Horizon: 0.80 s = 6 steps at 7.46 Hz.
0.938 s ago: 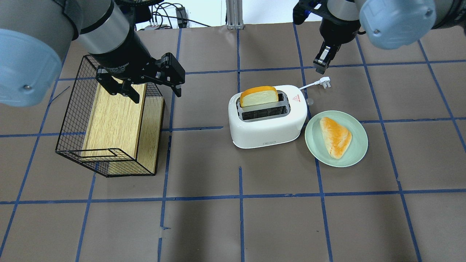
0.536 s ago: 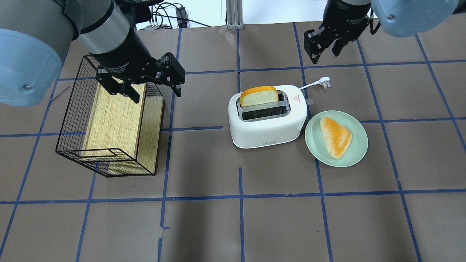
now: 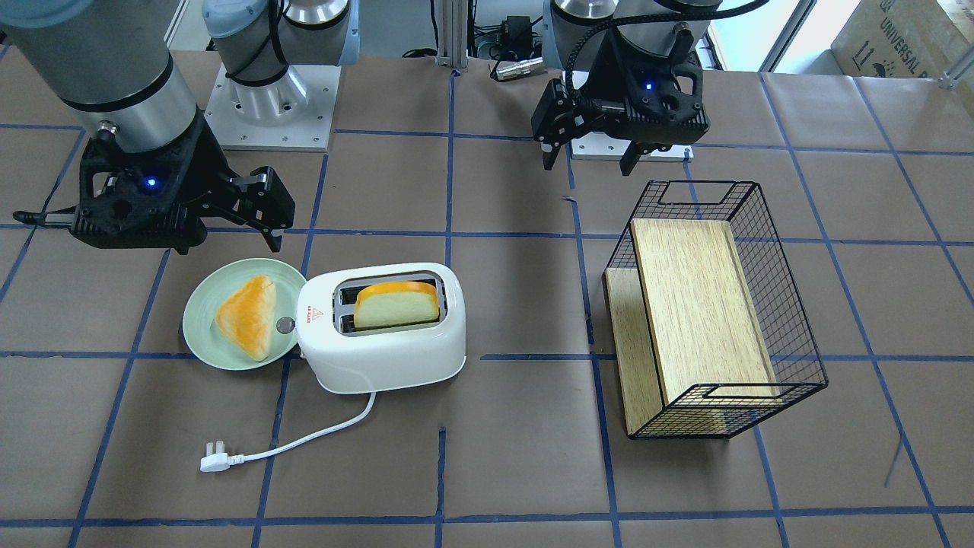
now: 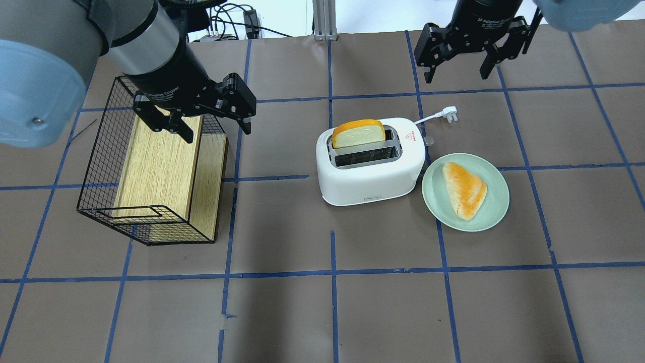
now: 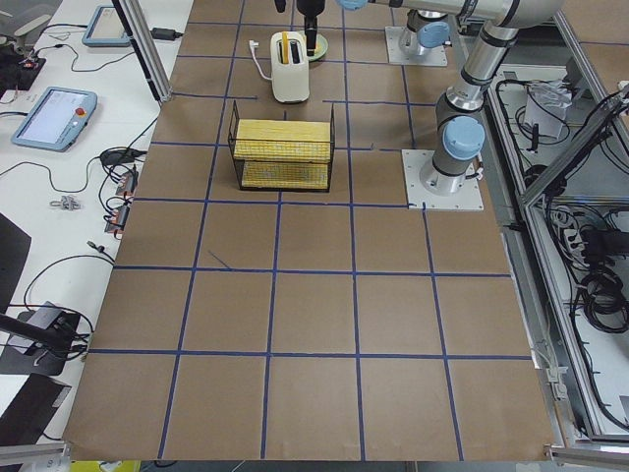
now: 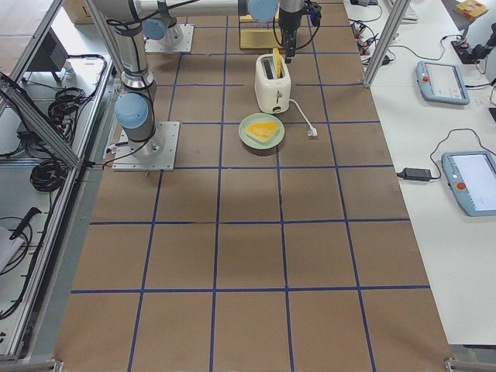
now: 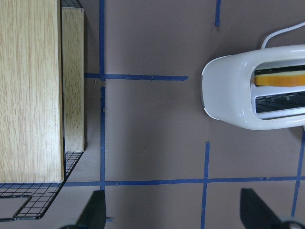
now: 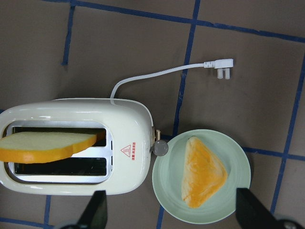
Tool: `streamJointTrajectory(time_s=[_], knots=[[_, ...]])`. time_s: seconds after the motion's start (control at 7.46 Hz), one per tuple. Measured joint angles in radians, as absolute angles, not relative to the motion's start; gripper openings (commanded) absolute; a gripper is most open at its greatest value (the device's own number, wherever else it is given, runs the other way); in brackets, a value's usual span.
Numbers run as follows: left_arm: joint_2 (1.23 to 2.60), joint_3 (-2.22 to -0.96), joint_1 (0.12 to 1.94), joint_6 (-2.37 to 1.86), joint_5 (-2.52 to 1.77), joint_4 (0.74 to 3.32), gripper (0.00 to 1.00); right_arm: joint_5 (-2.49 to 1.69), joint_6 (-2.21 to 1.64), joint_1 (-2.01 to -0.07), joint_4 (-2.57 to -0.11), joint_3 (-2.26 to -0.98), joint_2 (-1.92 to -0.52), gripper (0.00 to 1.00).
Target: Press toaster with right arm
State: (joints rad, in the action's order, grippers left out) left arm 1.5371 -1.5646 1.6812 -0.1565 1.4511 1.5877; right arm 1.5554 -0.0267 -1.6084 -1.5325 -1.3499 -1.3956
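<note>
The white toaster (image 4: 370, 174) stands mid-table with a bread slice (image 4: 359, 133) in its far slot. It also shows in the front view (image 3: 380, 358) and the right wrist view (image 8: 128, 124). Its silver lever knob (image 8: 160, 149) sticks out of the end that faces the plate. My right gripper (image 4: 458, 75) is open and empty. It hangs well above the toaster's knob end and touches nothing, as the front view (image 3: 228, 243) also shows. My left gripper (image 4: 217, 132) is open and empty over the wire basket's far end.
A pale green plate (image 4: 433, 201) with a pastry (image 4: 464, 189) sits against the toaster's knob end. The white plug (image 4: 450, 114) and cord lie loose beyond the toaster. A black wire basket (image 4: 101, 166) with a wooden board stands at the left.
My right gripper has turned about its wrist and drawn back from the plug, toward the view's top right. Its fingers now show spread wide. The left arm and toaster have not moved.
</note>
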Motion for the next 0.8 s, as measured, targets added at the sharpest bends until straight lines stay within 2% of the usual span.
streamJointTrajectory(time_s=[0.8], knots=[[1.537, -1.565, 1.681, -0.156, 1.451, 1.588, 1.00, 1.568, -0.126, -1.604, -1.507, -1.328, -1.387, 1.00]])
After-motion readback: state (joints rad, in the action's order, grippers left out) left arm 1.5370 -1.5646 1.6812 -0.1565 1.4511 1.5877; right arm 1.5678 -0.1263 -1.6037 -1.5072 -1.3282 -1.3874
